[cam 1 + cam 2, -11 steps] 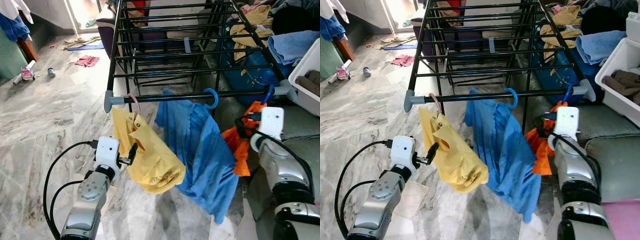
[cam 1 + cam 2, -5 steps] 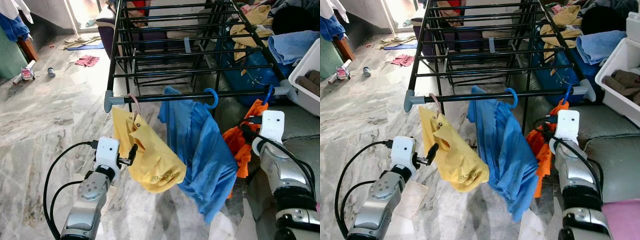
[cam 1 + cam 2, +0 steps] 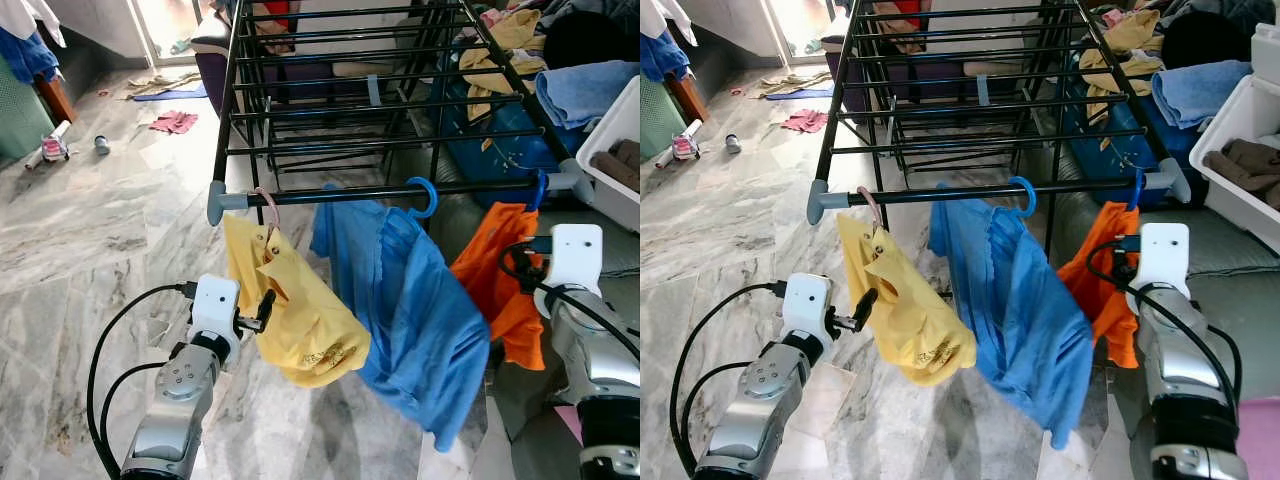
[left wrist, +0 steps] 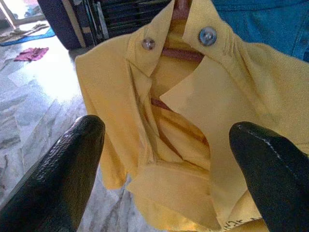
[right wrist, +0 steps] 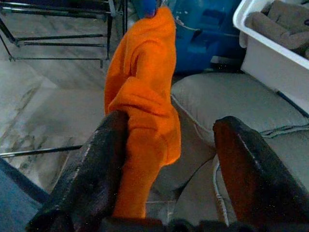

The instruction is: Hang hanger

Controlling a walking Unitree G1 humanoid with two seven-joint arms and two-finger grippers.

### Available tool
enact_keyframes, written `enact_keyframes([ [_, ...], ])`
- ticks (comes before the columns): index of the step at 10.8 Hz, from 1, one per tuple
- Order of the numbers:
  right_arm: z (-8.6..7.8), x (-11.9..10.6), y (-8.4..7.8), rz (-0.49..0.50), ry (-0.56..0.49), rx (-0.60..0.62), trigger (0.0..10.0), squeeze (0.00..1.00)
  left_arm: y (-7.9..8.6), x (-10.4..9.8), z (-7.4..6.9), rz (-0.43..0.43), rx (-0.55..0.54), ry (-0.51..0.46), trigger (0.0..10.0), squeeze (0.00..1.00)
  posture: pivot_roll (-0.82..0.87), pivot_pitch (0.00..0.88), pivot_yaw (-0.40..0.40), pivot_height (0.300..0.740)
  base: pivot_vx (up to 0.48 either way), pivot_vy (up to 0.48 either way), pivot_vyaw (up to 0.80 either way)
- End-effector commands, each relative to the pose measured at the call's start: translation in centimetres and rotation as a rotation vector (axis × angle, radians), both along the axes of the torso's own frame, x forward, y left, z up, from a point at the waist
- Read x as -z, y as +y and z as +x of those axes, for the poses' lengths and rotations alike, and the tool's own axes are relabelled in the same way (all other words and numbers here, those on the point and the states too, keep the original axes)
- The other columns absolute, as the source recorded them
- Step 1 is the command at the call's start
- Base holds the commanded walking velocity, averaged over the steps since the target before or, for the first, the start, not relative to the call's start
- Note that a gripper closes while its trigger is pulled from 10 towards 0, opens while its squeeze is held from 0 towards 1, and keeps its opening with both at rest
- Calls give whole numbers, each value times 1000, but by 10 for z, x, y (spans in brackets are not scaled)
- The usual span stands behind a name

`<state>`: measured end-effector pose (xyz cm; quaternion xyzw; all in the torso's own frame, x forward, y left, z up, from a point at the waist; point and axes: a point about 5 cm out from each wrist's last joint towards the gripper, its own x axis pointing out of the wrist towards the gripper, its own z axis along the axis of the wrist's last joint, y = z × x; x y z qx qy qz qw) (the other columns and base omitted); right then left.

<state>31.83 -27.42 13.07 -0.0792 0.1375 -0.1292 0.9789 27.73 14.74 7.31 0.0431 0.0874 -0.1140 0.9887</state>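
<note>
Hanging from the front bar of a black drying rack [image 3: 330,120] are three garments, as seen from the left eye: a yellow shirt [image 3: 295,310] on a pink hanger [image 3: 268,212] at the left end, a blue shirt [image 3: 405,310] on a blue hanger [image 3: 422,197] in the middle, and an orange garment [image 3: 500,280] on a blue hook [image 3: 537,190] at the right end. The left gripper [image 3: 262,308] is held just beside the yellow shirt's edge. The right arm [image 3: 585,330] is raised next to the orange garment. A white bin [image 3: 625,130] and a marble floor [image 3: 80,240] are also seen.

In the right eye view the same arrangement is shown.

In the left wrist view, the black fingers [image 4: 58,179] are spread wide and nothing is gripped; the yellow shirt's collar lies beyond them.

In the right wrist view, the right gripper [image 5: 171,159] is parted and nothing is clamped; the orange garment hangs against one finger, in front of a grey cushion [image 5: 231,106].
</note>
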Motion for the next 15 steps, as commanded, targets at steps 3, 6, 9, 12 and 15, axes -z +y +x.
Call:
enact_keyframes([
  [3,-6,-8,-1,-18,-16,-6,10000,490,1,2,0,19,11,15,10000,0,-67,74,31,740,0,0,0],
  [6,0,-30,15,-37,-132,-77,10000,255,1,2,1,24,15,17,10000,0,-68,73,33,740,0,0,0],
  [9,-6,-25,27,-25,-110,-65,10000,1000,1,3,1,23,13,18,10000,0,-67,74,32,740,0,0,0],
  [12,-14,-6,31,-2,-35,-38,10000,1000,0,3,2,22,20,24,10000,0,-72,72,32,740,0,0,0],
  [15,-15,9,30,19,21,-6,8588,192,-2,4,3,21,26,29,10000,0,-69,69,29,740,0,0,0],
])
